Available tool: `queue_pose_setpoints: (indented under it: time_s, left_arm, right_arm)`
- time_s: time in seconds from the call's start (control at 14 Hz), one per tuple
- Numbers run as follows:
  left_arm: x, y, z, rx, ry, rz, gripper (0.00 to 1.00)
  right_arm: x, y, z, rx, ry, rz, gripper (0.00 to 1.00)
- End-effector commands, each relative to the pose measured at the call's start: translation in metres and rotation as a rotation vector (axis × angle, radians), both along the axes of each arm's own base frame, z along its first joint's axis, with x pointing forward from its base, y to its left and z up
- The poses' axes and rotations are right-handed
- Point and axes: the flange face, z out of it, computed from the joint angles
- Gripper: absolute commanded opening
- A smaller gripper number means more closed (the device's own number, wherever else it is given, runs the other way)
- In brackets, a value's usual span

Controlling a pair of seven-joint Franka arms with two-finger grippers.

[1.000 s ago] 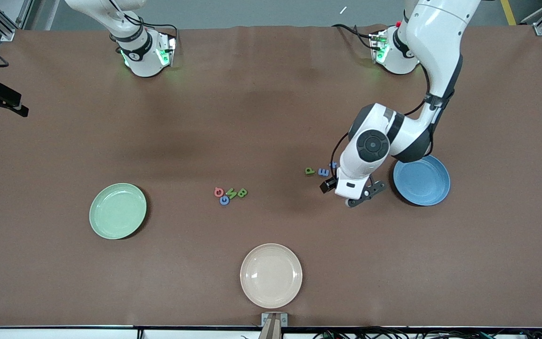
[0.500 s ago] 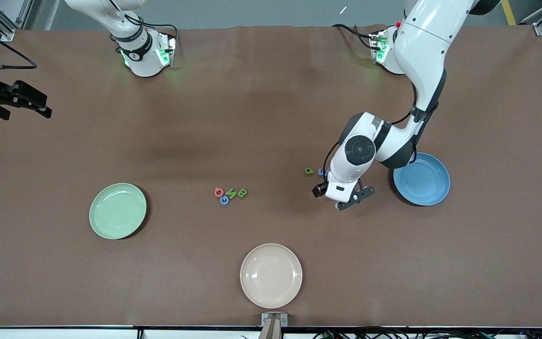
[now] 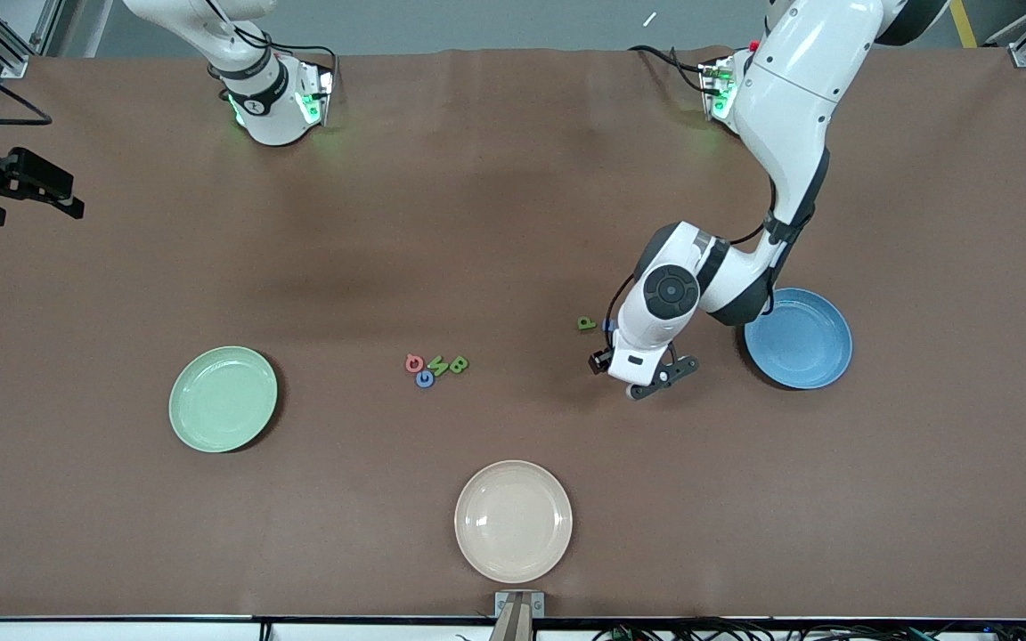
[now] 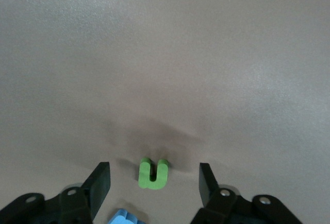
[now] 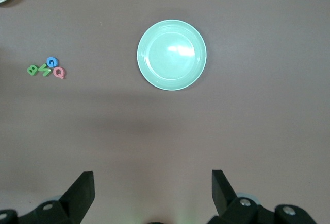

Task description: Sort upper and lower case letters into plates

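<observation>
Left gripper (image 4: pixel 154 183): low over the surface (image 3: pixel 513 223) beside the sky blue plate (image 3: pixel 798 338), fingers (image 4: pixel 100 183) spread open with a green letter (image 4: pixel 153 173) lying between them, untouched; a blue letter (image 4: pixel 124 218) lies just beside it

Right gripper (image 5: pixel 152 190): waits high over the right arm's end of the surface, fingers (image 5: pixel 82 190) apart and holding nothing

Green p (image 3: pixel 586 323): on the surface by the left gripper, toward the middle

Middle cluster: red-orange letter (image 3: pixel 414 362), blue letter (image 3: pixel 425 378), two green letters (image 3: pixel 447 365), lying close together

Mint green plate (image 3: pixel 223 398): toward the right arm's end, no letters in it

Sky blue plate: no letters visible in it, partly covered by the left arm

Cream plate (image 3: pixel 513 521): nearest the front camera
</observation>
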Motion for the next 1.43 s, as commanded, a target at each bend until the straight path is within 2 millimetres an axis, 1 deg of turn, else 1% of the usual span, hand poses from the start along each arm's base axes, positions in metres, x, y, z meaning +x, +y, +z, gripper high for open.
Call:
queue_pose_setpoints:
  time_s: [0.0,0.14,0.36,0.5,0.64,0.71,0.79,0.86,0.93,1.0,1.07,1.14,1.21,1.29,1.36]
  left_arm:
    - [0.000,-0.005,-0.003,0.012,-0.008,-0.004,0.65]
    - [-0.003,-0.007,-0.008,0.015,-0.001,-0.009,0.62]
    - [-0.005,-0.008,-0.010,0.017,0.001,-0.015,0.59]
    - [-0.006,-0.010,-0.011,0.018,0.002,-0.018,0.51]
    - [-0.007,-0.009,-0.012,0.019,0.005,-0.017,0.44]
    - [-0.007,-0.009,-0.012,0.019,0.005,-0.019,0.39]
    - [-0.007,-0.009,-0.012,0.020,0.005,-0.019,0.34]
    - [-0.007,-0.009,-0.012,0.021,0.004,-0.020,0.30]
    - [-0.007,-0.009,-0.012,0.021,0.004,-0.020,0.25]
    - [-0.007,-0.009,-0.012,0.021,0.004,-0.020,0.21]
    - [-0.007,-0.009,-0.012,0.021,0.004,-0.020,0.16]
    - [-0.006,-0.009,-0.011,0.020,0.003,-0.020,0.12]
    - [-0.006,-0.008,-0.011,0.021,0.004,-0.020,0.10]
    - [-0.006,-0.005,-0.008,0.023,0.003,-0.023,0.08]
    - [-0.005,0.001,0.000,0.031,-0.002,-0.031,0.04]
  right_arm:
    - [-0.011,0.005,0.005,0.016,-0.011,0.017,1.00]
    - [-0.012,0.001,0.006,0.012,-0.008,0.011,1.00]
    - [-0.013,-0.003,0.003,0.004,0.016,0.012,1.00]
    - [-0.009,-0.005,0.011,0.002,0.002,-0.002,1.00]
    - [-0.001,-0.007,0.002,0.003,0.013,0.002,1.00]
    - [0.002,-0.010,0.001,0.000,0.003,-0.005,1.00]
    - [0.010,-0.012,-0.012,0.001,0.020,-0.008,1.00]
    - [0.027,-0.011,-0.040,0.002,0.061,-0.008,1.00]
    - [0.044,-0.012,-0.062,0.004,0.088,-0.009,1.00]
    - [0.052,-0.018,-0.067,-0.002,0.090,-0.018,1.00]
    - [0.062,-0.024,-0.081,-0.016,0.091,-0.024,1.00]
    - [0.080,-0.030,-0.115,-0.017,0.114,-0.033,1.00]
    - [0.084,-0.041,-0.127,0.001,0.117,-0.058,1.00]
    - [0.084,-0.039,-0.129,0.016,0.123,-0.074,1.00]
    - [0.083,-0.036,-0.132,0.025,0.133,-0.103,1.00]
